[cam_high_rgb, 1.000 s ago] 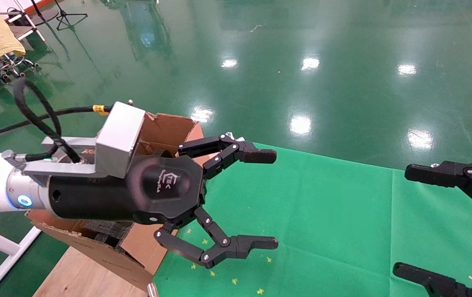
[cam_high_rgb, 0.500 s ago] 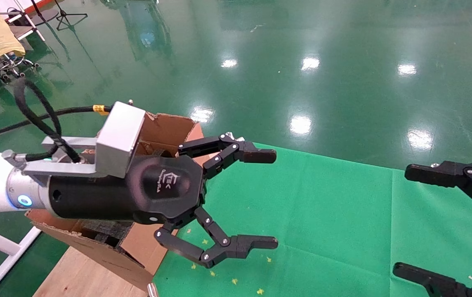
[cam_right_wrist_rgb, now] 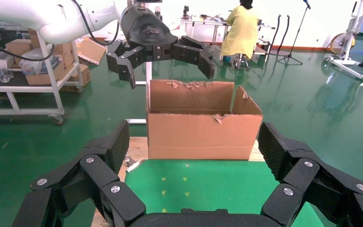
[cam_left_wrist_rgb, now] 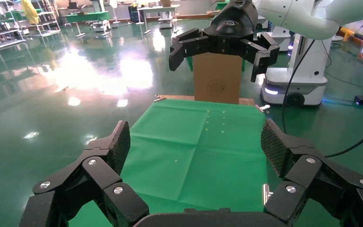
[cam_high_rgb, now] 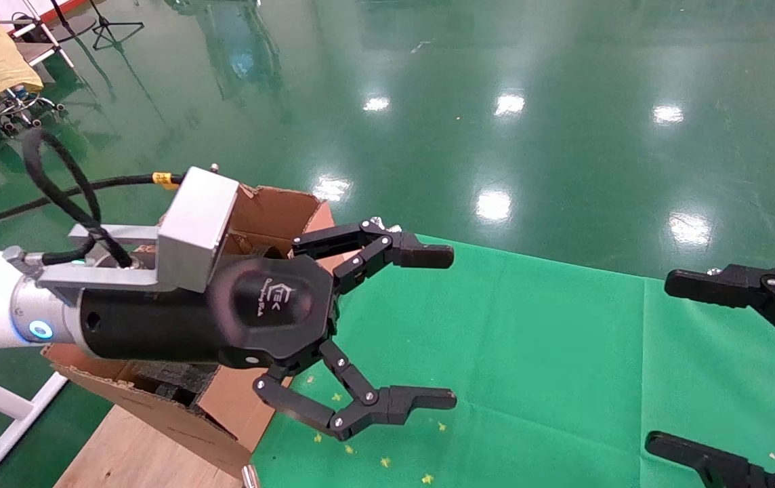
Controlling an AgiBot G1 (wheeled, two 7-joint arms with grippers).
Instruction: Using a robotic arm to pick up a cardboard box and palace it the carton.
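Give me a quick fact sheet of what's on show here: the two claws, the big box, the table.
left gripper: open, empty, raised beside the carton
right gripper: open, empty, at the cloth's opposite edge
carton: large, brown, top open, torn flaps, standing at the table's end
green cloth: covers the table
small cardboard box: beyond the cloth, near the right gripper

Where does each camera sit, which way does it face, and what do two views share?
Head view: high on the robot, looking forward and down at the green cloth and carton; left gripper and right gripper both show, jaws open.
Left wrist view: behind the left gripper's jaws, facing across the cloth to the right gripper.
Right wrist view: behind the right gripper's jaws, facing the carton and left gripper.
Shared: both wrist views show the green cloth.
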